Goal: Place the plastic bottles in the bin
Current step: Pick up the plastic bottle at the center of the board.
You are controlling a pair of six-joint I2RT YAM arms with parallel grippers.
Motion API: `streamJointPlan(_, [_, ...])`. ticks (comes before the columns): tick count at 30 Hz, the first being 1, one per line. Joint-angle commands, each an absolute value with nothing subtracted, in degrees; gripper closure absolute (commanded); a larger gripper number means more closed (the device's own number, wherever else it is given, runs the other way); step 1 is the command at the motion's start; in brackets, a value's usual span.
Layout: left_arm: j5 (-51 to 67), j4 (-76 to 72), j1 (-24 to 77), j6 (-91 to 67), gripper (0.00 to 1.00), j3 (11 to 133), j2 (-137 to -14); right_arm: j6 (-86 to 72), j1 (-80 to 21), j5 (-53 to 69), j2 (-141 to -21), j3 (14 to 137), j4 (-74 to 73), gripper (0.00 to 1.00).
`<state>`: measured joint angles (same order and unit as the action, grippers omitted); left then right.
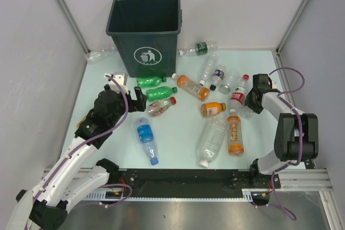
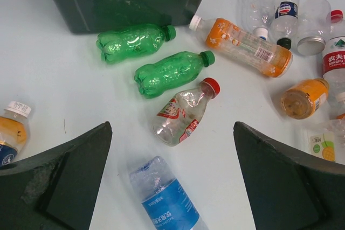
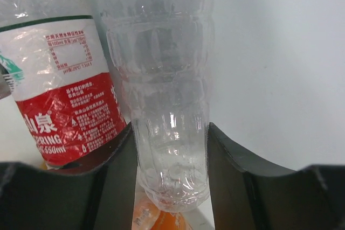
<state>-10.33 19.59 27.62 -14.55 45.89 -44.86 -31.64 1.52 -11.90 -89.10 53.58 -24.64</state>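
Where the clear bottle (image 3: 170, 79) lies between the 2 fingers of the right gripper (image 3: 171, 129), its long axis runs crosswise to them and both fingers close narrowly on its ribbed sides. A red-labelled bottle (image 3: 64, 95) lies just beside it. The bin (image 1: 129, 41) is well apart, across the table (image 1: 178, 127) toward the far left. The left gripper (image 2: 172, 126), spread wide above a red-capped bottle (image 2: 183, 112), is the nearer to the bin.

Left arm stretched forward, hand (image 2: 172, 126) spread wide – right arm folded, hand (image 3: 171, 154) closed on clear bottle (image 3: 161, 52)
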Motion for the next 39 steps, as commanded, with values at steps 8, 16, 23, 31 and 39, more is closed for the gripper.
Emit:
streamJointPlan(8, [-11.0, 18.9, 27.5, -14.7, 0.00, 48.5, -43.4, -32.1, 1.9, -11.0, -73.2, 56.5, -28.9, 0.64])
streamJointPlan(16, [-11.1, 18.9, 27.5, -14.6, 0.00, 48.6, -43.3, -30.1, -2.4, -6.5, -68.6, 67.8, -29.4, 0.64])
streamJointPlan(23, [-11.7, 19.1, 27.5, -14.5, 0.00, 48.6, -43.3, -27.9, -13.0, -9.5, -71.8, 81.5, -26.2, 0.64])
streamJointPlan(31, [-11.9, 19.2, 27.5, -14.4, 0.00, 48.6, -43.4, -18.3, -27.4, -16.1, -83.7, 102.2, -19.5, 0.64])
streamJointPlan(39, [-12.0, 19.1, 27.5, -14.4, 0.01, 48.6, -43.6, -10.7, -34.4, -16.8, -94.7, 110.9, -7.6, 0.64])
